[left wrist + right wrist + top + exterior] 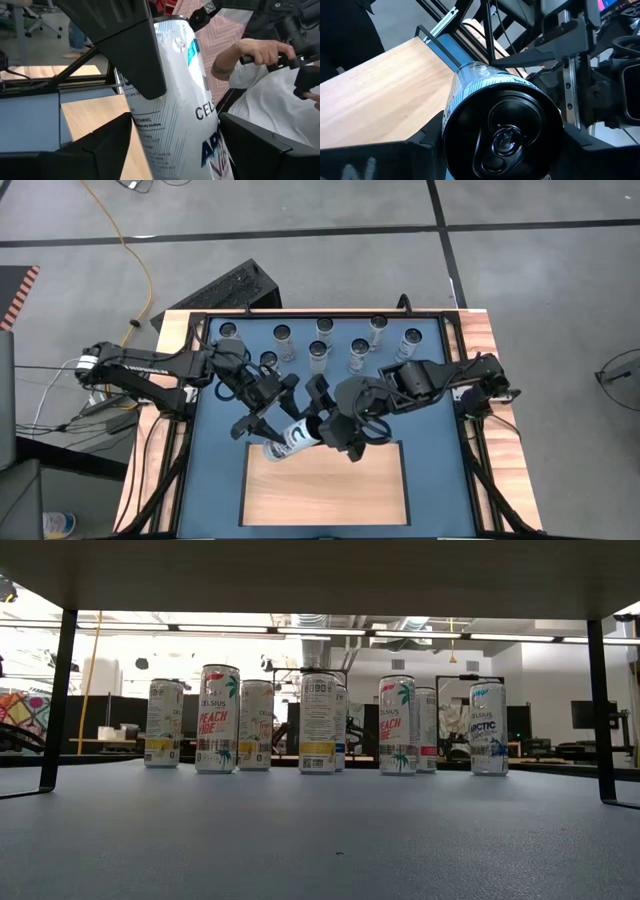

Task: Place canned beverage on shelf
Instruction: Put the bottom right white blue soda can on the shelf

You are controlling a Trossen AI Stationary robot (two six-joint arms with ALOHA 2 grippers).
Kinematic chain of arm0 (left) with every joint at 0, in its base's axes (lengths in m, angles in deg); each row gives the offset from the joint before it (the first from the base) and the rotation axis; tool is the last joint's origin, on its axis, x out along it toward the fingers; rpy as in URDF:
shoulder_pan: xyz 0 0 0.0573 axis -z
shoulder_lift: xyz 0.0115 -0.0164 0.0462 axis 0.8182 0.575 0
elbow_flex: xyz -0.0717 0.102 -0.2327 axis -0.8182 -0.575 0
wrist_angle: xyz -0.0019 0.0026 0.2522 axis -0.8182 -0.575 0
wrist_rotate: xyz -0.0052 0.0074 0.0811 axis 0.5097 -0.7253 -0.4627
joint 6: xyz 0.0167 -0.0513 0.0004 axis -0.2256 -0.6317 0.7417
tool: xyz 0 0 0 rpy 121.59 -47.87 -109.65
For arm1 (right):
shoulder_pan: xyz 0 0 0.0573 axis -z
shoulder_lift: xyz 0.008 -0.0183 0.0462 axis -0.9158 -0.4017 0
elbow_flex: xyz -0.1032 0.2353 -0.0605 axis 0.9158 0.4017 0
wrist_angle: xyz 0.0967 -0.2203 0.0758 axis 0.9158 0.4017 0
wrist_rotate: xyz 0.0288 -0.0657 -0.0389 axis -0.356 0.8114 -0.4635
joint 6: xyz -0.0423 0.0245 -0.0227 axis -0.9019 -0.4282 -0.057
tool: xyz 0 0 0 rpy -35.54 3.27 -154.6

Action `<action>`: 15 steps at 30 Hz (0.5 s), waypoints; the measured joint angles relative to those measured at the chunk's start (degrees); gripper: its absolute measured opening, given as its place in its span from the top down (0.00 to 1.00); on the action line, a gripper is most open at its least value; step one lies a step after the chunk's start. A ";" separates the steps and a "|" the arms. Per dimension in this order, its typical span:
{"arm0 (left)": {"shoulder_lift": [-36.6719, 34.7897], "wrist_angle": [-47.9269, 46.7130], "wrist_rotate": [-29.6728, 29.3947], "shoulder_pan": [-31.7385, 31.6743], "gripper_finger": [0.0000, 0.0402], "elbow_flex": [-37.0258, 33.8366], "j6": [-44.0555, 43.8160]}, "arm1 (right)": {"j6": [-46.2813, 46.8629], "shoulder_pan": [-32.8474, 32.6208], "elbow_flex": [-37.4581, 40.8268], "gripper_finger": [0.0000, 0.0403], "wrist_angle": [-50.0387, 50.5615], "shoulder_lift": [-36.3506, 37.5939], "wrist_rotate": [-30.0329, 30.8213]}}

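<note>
Pale wood: the shelf is the light-brown panel at the near edge of the table, bare on top, with the blue surface around it.

Can: a white canned beverage hangs tilted, close to lying over, above the far-left corner of the shelf. It does not look set down yet.

Left gripper: the left gripper meets the can from the left; its wrist view shows a dark finger along the can, but it has not closed on it yet.

Right gripper: the right gripper comes in from the right, fingers either side of the same can at its lid end. Clasping it, as far as I can tell.

Stage: my guess is a handover or a two-arm carry, with the placing still to do.

Risk: if both arms pull at different angles the can could twist out and drop. Released while this tilted, it would likely roll off the shelf's edge onto the blue.

Farther back: a row of upright cans stands near the far side, well apart from the grippers; a dropped can rolling that way might knock one.

Beyond the table: a person's hand shows in the room.
</note>
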 joint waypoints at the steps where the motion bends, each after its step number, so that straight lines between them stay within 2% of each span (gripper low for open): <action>1: 0.00 0.07 -0.22 0.00 0.27 0.00 -0.02 | 0.00 0.05 0.00 0.42 -0.10 0.00 0.04; 6: 0.11 0.13 -1.94 0.02 0.21 -0.02 -1.36 | -0.08 0.44 0.00 0.42 -0.40 0.00 0.82; 15: 0.11 -0.15 -1.46 -0.26 0.20 -0.02 -3.19 | -1.30 1.58 0.00 0.42 -0.72 0.00 -1.19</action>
